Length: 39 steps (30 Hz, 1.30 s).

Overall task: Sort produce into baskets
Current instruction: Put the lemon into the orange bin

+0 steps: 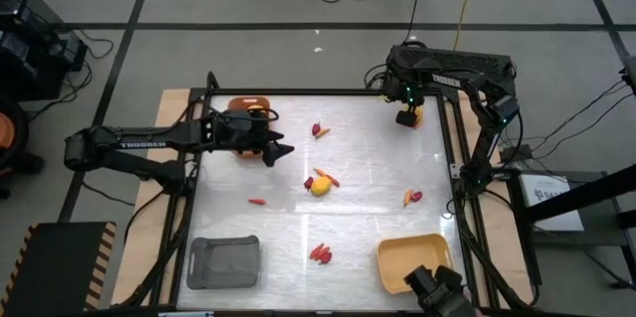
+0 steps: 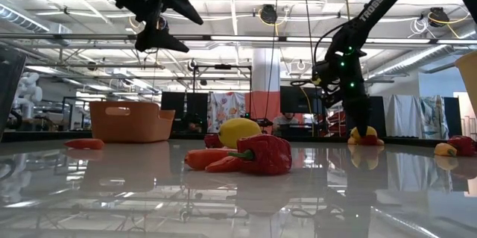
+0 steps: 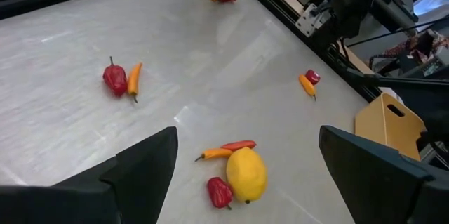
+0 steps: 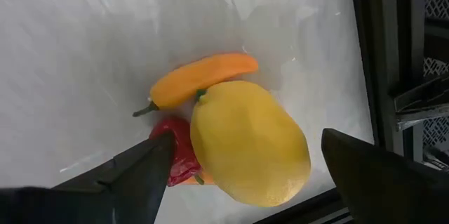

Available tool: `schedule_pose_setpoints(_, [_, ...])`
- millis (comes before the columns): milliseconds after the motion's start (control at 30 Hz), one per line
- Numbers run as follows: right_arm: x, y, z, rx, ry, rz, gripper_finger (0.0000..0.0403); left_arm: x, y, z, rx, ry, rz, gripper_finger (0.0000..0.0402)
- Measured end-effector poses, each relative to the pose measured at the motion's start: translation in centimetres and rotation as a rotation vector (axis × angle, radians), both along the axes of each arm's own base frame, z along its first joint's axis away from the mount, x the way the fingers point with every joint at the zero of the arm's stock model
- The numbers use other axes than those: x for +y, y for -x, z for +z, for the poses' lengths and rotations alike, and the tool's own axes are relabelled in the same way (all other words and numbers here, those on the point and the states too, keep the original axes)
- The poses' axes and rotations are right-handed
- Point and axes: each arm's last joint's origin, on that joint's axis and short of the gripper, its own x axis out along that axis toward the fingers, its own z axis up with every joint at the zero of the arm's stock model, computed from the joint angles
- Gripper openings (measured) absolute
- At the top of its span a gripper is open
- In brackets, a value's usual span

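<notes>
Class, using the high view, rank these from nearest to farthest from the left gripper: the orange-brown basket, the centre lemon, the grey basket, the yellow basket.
From the left gripper:
1. Orange-brown basket, just behind it at the far left edge.
2. Centre lemon, mid-table.
3. Grey basket, near left corner.
4. Yellow basket, near right corner.

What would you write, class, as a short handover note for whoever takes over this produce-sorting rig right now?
Left gripper: open, empty, raised beside the orange-brown basket.
Right gripper: open, low over a lemon, orange pepper and red pepper at the table's far right corner.
Loose on the table: centre lemon cluster, pair, orange piece, pair, red pieces.
Grey basket and yellow basket look empty.
Done: nothing visibly sorted. Left: everything.
</notes>
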Motion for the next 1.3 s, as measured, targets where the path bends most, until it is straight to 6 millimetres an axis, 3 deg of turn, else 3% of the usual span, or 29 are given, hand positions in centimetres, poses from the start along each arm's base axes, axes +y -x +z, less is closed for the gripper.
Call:
schedule_pose_setpoints(833, [0.6,0.4,0.0,0.021,-0.044,-0.134,0.0352,0.0,0.0,0.0,0.004,-0.003,-0.001,0.0352])
schedule_pose_setpoints(1100, [-0.1,-0.2,1.6,-0.031,-0.03,-0.158,0.0352,0.0,0.0,0.0,0.006,-0.003,-0.001,0.0352])
schedule_pose_setpoints(1300, [-0.5,-0.1,1.7,-0.046,-0.015,-0.167,0.0352,0.0,0.0,-0.1,0.009,-0.002,-0.001,0.0352])
